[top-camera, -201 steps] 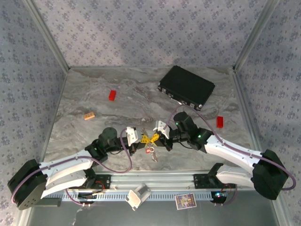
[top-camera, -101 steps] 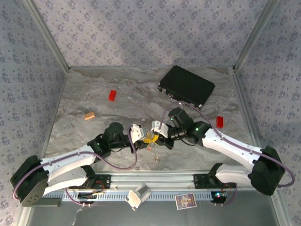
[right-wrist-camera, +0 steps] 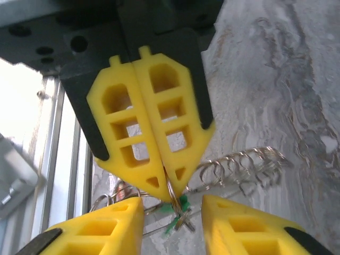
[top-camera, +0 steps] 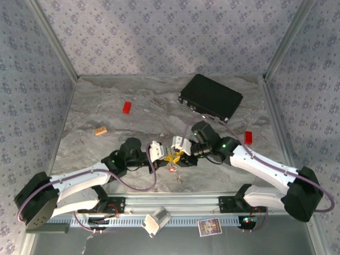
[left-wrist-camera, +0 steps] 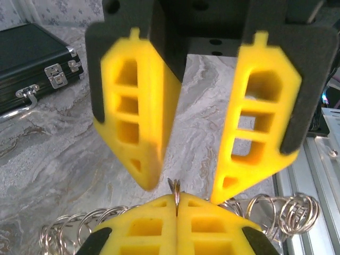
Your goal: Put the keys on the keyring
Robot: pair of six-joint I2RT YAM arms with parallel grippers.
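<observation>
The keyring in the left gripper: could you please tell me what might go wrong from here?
1. The left gripper pinches the keyring by its thin edge, at the very tip of its shut jaws. With the right gripper open, nothing else holds it, so it could twist or slip out.
2. The green key dangles just below the ring, between the open right jaws. Closing there might catch the key instead of the ring.
</observation>
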